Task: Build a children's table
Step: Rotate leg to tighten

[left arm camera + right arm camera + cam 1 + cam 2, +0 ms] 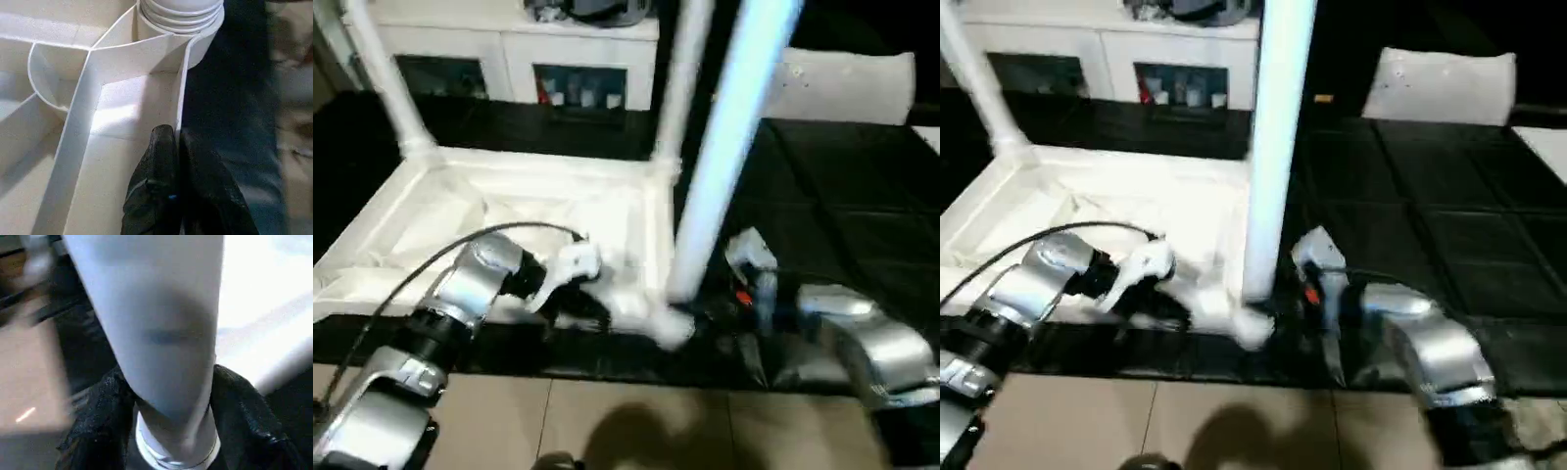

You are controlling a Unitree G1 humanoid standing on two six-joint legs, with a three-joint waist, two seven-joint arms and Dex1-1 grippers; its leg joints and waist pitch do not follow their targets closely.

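Now holding the leg straight over the near right corner socket of the upturned table top on the black surface, with the right jaws clamped low on it and the left jaws pinched on the rim beside, steering clear of the two standing far legs and the cabinet.

No writing, label, brand or number can be read anywhere; the cabinet at the upper left of the head views holds small coloured items behind glass, perhaps printed, but too blurred to tell.
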